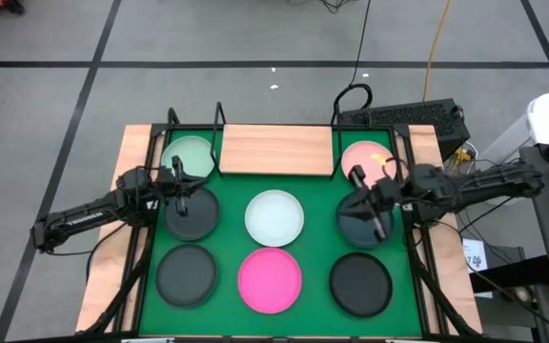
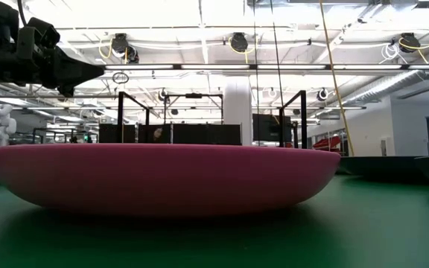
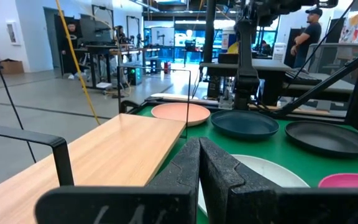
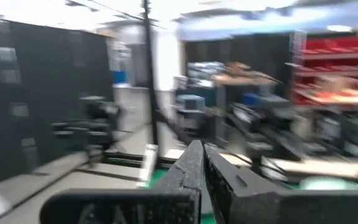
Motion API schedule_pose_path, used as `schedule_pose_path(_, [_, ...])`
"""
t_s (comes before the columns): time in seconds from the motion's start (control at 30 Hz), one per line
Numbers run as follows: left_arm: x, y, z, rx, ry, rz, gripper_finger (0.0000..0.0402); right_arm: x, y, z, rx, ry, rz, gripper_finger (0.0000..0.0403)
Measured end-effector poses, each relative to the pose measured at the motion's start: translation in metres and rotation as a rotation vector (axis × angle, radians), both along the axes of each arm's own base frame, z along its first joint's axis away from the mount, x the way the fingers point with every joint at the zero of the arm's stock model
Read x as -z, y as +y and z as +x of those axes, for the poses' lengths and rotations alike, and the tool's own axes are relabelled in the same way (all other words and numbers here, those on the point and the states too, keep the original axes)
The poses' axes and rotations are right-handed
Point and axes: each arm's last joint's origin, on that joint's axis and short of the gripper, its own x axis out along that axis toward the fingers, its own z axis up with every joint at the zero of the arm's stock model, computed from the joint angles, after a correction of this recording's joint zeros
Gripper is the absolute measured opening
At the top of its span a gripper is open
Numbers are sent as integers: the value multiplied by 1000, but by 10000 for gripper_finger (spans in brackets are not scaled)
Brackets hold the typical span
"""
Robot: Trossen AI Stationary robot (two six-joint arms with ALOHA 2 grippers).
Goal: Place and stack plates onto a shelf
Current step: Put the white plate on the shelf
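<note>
The shelf (image 1: 276, 150), a light wooden board with black wire uprights, stands bare at the table's far edge. It also shows in the left wrist view (image 3: 123, 146). A mint green plate (image 1: 191, 154) and a pale pink plate (image 1: 365, 157) flank it. On the mat lie a white plate (image 1: 274, 216), a magenta plate (image 1: 270, 279) and several dark plates (image 1: 187, 274). My left gripper (image 3: 199, 146) is shut and level above the mid-left dark plate (image 1: 196, 217). My right gripper (image 4: 202, 155) is shut, high over the mid-right dark plate (image 1: 362, 229).
A large green mat (image 1: 313, 250) covers the wooden table. Black wire uprights (image 1: 219, 119) stand at the shelf's ends. A keyboard (image 1: 403, 116) lies beyond the table's far right corner. A person (image 3: 306, 34) stands in the room behind. In the low view the magenta plate (image 2: 162, 175) fills the foreground.
</note>
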Motion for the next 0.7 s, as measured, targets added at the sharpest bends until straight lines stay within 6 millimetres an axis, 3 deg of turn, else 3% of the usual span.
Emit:
schedule_pose_path(0.27, [0, 0, 0, 0, 0, 0, 10, 14, -14, 23, 230, 155, -28, 0])
schedule_pose_path(0.7, [0, 0, 0, 0, 0, 0, 10, 37, -17, 51, 295, 316, -130, 0])
